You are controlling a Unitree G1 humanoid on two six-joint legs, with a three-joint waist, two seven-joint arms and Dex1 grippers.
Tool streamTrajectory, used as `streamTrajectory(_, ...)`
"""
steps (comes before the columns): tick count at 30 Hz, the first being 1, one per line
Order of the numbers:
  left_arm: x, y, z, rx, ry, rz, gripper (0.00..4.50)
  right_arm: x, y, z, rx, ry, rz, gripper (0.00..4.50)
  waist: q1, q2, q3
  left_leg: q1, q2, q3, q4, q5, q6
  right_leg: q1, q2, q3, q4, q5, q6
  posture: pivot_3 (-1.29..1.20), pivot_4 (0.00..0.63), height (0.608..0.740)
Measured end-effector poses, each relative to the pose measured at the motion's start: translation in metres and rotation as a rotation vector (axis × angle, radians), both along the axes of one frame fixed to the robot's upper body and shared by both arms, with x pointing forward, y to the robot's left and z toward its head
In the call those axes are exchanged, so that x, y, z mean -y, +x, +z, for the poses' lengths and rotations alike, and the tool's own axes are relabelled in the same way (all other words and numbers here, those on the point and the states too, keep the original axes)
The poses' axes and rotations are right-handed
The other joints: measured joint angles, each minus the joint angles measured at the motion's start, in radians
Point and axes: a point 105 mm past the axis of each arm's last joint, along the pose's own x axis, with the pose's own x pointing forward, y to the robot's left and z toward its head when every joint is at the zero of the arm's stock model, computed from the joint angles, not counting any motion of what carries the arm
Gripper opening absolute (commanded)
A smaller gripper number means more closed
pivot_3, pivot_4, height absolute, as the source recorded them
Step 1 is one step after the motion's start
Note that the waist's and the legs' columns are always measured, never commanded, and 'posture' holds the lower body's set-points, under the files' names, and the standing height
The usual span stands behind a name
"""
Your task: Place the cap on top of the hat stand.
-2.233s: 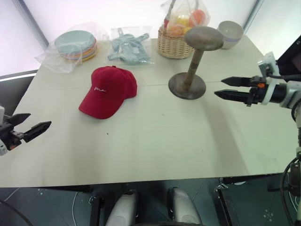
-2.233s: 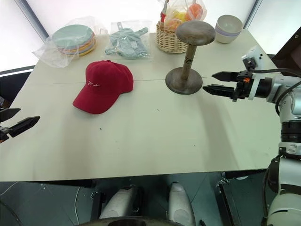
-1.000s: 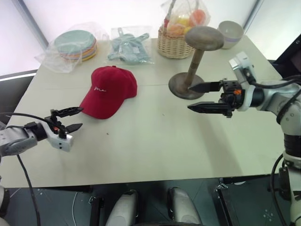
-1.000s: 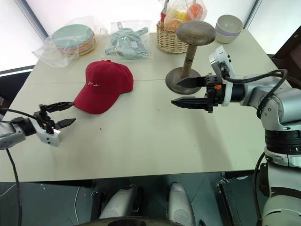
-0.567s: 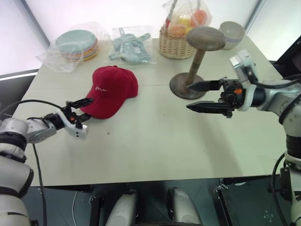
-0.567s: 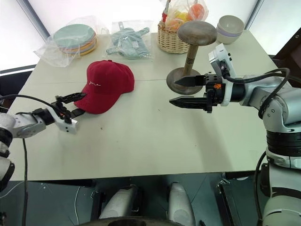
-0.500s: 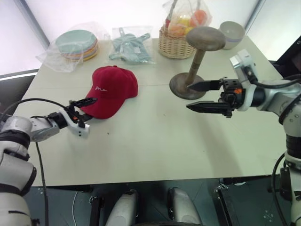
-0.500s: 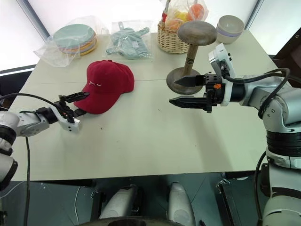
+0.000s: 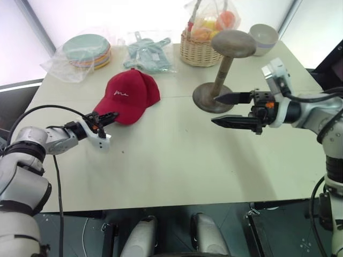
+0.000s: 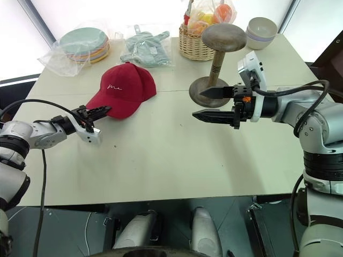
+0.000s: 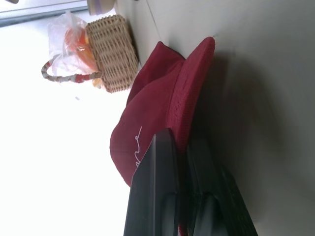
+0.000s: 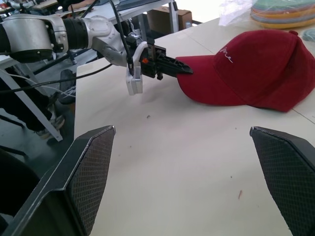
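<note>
The red cap (image 9: 128,96) lies on the table left of centre, its brim toward my left arm. My left gripper (image 9: 107,116) is shut on the brim's edge; the left wrist view shows the brim (image 11: 194,93) clamped between its two black fingers (image 11: 157,187). The right wrist view shows that same grip on the cap (image 12: 256,69). The brown hat stand (image 9: 223,64) stands upright to the right of the cap, its rounded top bare. My right gripper (image 9: 214,110) hovers open just in front of the stand's base, pointing toward the cap.
Along the table's far edge sit a bagged stack of plates (image 9: 86,51), a bag of blue-green items (image 9: 147,53), a woven basket (image 9: 199,48) with wrapped fruit and a white bowl (image 9: 262,37). The near half of the table (image 9: 171,171) is bare.
My left gripper came in from the left, reached the cap's brim and shut on it; the cap shifted slightly away and to the right. My right gripper swung in earlier and now holds still.
</note>
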Motion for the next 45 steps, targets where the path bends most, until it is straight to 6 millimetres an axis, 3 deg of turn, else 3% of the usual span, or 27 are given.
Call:
streamTrajectory(6,0.004,0.008,0.023,0.095,-0.061,0.029,0.05,0.001,0.001,0.000,0.008,0.000,-0.013,4.50,0.001,0.000,0.000,0.000,0.000,0.000,0.000,0.000,0.000,0.000,0.000,0.000,0.000,0.000,0.000,0.00,0.150,0.740)
streamTrajectory(11,0.019,0.009,0.088,0.261,-0.144,0.053,0.05,0.023,0.012,0.008,0.054,-0.009,-0.109,4.50,0.002,-0.001,0.000,-0.003,0.000,-0.001,0.001,0.000,0.000,-0.002,-0.001,0.000,0.000,0.000,0.000,0.00,0.150,0.740)
streamTrajectory(14,0.041,0.005,0.125,0.347,-0.193,0.080,0.05,0.042,0.022,0.017,0.089,-0.014,-0.184,4.50,0.002,-0.001,0.000,-0.003,0.000,-0.001,0.002,0.000,0.000,-0.001,-0.001,0.000,0.000,0.000,0.001,0.00,0.150,0.740)
streamTrajectory(16,0.067,0.002,0.152,0.406,-0.269,0.100,0.05,0.051,0.029,0.023,0.115,-0.009,-0.222,4.50,0.006,-0.001,0.000,-0.004,0.000,-0.001,0.003,0.000,0.000,-0.001,0.000,0.000,0.000,0.000,0.001,0.00,0.150,0.740)
streamTrajectory(21,0.116,-0.008,0.183,0.447,-0.362,0.110,0.05,0.069,0.039,0.027,0.140,-0.016,-0.287,4.50,0.008,-0.001,0.000,-0.004,0.000,0.000,0.003,0.000,0.000,-0.001,0.000,0.000,0.000,0.001,0.001,0.00,0.150,0.740)
streamTrajectory(31,0.216,-0.020,0.212,0.484,-0.396,-0.082,0.05,0.098,0.038,0.033,0.171,-0.036,-0.380,4.50,0.024,-0.001,0.000,-0.009,-0.001,-0.001,0.014,-0.001,0.002,-0.001,0.000,-0.001,0.000,0.002,0.004,0.00,0.150,0.740)
streamTrajectory(39,0.263,-0.004,0.178,0.385,-0.313,-0.199,0.05,0.123,0.028,0.030,0.167,-0.041,-0.473,4.50,0.022,0.000,0.000,-0.011,-0.001,-0.001,0.015,-0.001,0.002,-0.002,0.000,0.000,0.000,0.003,0.005,0.00,0.150,0.740)
streamTrajectory(45,0.291,-0.010,0.159,0.335,-0.289,-0.246,0.05,0.129,0.023,0.030,0.172,-0.045,-0.517,4.50,0.023,0.000,0.001,-0.012,-0.001,-0.001,0.016,-0.001,0.002,-0.003,0.000,0.000,0.000,0.003,0.006,0.00,0.150,0.740)
